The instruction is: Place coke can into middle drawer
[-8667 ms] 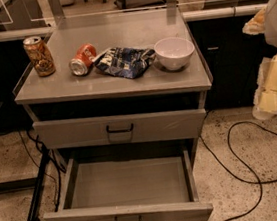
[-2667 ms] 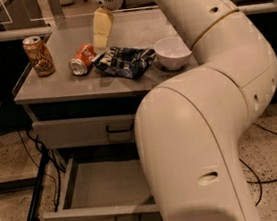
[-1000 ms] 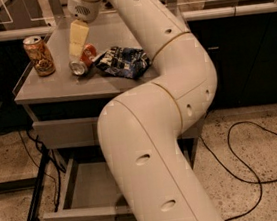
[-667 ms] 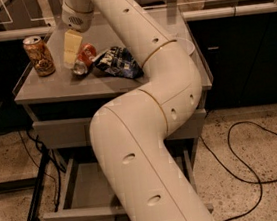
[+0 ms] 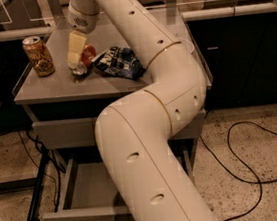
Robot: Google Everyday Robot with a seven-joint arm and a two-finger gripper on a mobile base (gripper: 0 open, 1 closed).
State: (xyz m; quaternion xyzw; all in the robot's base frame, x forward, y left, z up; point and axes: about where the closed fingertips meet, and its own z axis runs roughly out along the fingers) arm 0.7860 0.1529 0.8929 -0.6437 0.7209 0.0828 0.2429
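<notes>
The coke can (image 5: 89, 53) lies on its side on the grey cabinet top (image 5: 50, 90), towards the left, its silver end turned to the front and its red wall showing just right of the gripper (image 5: 76, 59). The gripper hangs directly over the can, touching or almost touching it. Whether the claw stands wide or has closed on the can cannot be told, since its pale wedge covers the spot.

The step in hand looks like the grasp. The next move calls for a firm hold across the round body, a lift, and a long carry down to the middle drawer (image 5: 78, 190), which stands pulled out at the foot of the cabinet and is half hidden by the arm (image 5: 146, 131).

The can is thin smooth metal and a cylinder on its side, so it is apt to roll or slip if pinched off-centre. Just right of it lies a crinkled dark-blue snack bag (image 5: 120, 62), soft and glossy. To the left, apart from it, a taller brown-gold can (image 5: 38, 55) stands upright. The drawer is shallow sheet metal with a flat floor and low walls. The arm is a smooth cream shell.
</notes>
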